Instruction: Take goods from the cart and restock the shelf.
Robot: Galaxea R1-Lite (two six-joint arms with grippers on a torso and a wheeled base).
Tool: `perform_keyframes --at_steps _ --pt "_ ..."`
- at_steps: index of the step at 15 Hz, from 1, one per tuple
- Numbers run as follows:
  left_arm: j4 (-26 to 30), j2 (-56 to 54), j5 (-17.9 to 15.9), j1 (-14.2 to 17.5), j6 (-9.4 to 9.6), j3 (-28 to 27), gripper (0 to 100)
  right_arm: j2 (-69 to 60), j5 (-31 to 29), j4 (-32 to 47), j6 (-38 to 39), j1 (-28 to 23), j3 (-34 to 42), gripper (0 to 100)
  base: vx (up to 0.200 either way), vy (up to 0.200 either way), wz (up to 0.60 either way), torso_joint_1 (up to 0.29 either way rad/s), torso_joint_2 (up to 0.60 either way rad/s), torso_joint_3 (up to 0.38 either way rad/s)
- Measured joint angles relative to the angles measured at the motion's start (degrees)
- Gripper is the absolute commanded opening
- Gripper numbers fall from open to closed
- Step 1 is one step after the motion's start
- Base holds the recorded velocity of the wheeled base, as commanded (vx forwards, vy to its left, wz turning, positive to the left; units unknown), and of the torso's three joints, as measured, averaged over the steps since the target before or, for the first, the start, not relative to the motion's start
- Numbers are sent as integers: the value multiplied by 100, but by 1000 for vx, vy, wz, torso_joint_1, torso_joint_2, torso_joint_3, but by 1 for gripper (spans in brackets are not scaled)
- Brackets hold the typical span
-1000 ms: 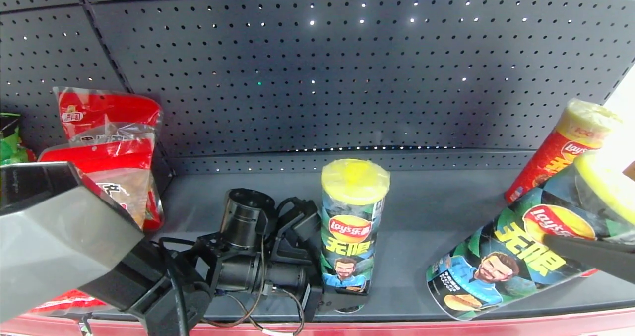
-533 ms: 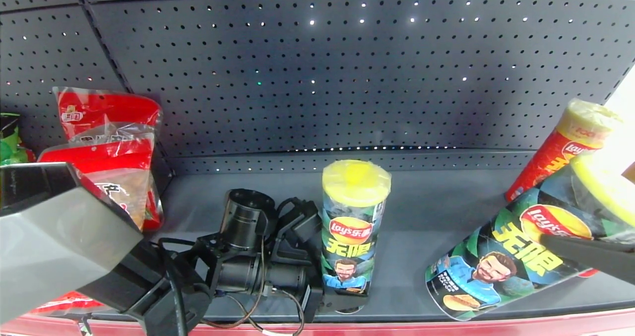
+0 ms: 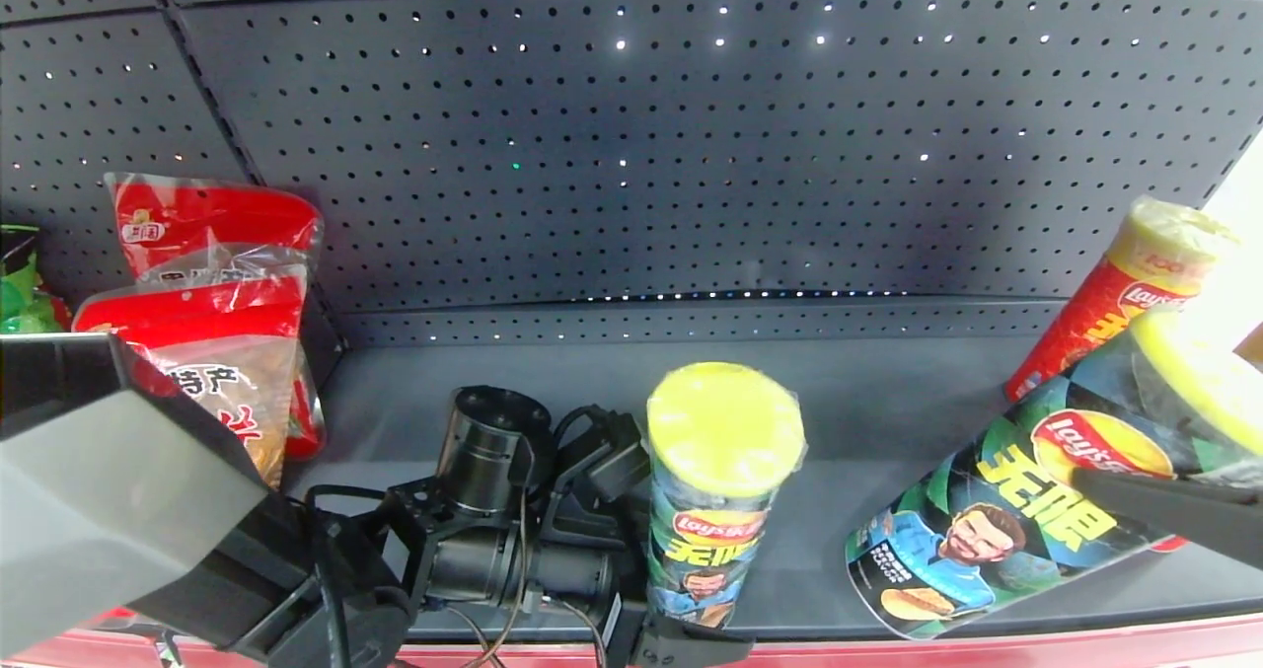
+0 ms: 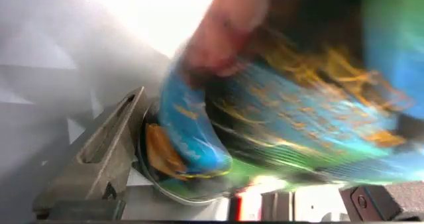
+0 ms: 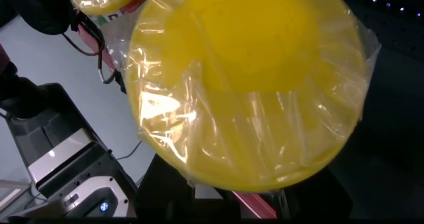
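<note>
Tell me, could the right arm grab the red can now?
Probably not. The right gripper holds a green can, which leans in front of the red can and blocks the way. It would need to set that down first.

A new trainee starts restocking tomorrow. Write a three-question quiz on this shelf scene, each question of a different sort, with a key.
1. True or false: the left can and the right can are both capped in yellow.
2. What stands behind the right can? A) green bottle B) red can C) white box
3. Fill in: the red snack bags sit at the shelf's ___ end.
Key: 1 true; 2 B; 3 left.
</note>
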Motion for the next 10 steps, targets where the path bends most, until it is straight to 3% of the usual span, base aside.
perform_keyframes --at_steps 6,10 --pt "-33 -172 29 221 0 391 100 2 -2 2 0 0 -16 0 0 0 0 0 0 0" --pt "-17 -271 227 1053 24 580 100 7 2 7 0 0 -35 0 0 0 0 0 0 0"
